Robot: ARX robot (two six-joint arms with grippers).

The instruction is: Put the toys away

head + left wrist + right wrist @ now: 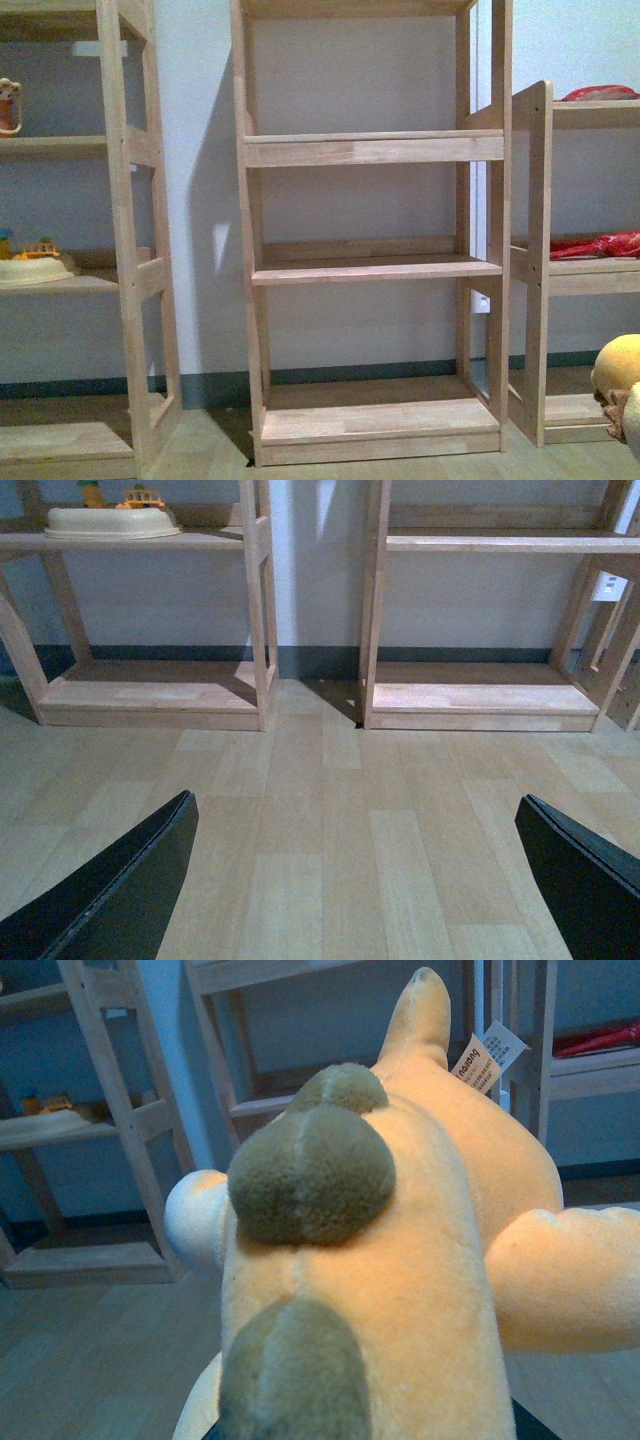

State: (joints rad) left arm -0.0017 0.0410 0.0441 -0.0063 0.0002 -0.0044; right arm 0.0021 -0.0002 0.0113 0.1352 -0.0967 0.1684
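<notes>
Plush toy sits clamped in the right fingers; left fingers hang wide apart over the floor.

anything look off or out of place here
Only the orange-yellow plush toy: it is not on any of the wooden shelves, sitting at the front view's right edge and close up against the right wrist camera. The shelves stand straight; nothing looks spilled or broken.
</notes>
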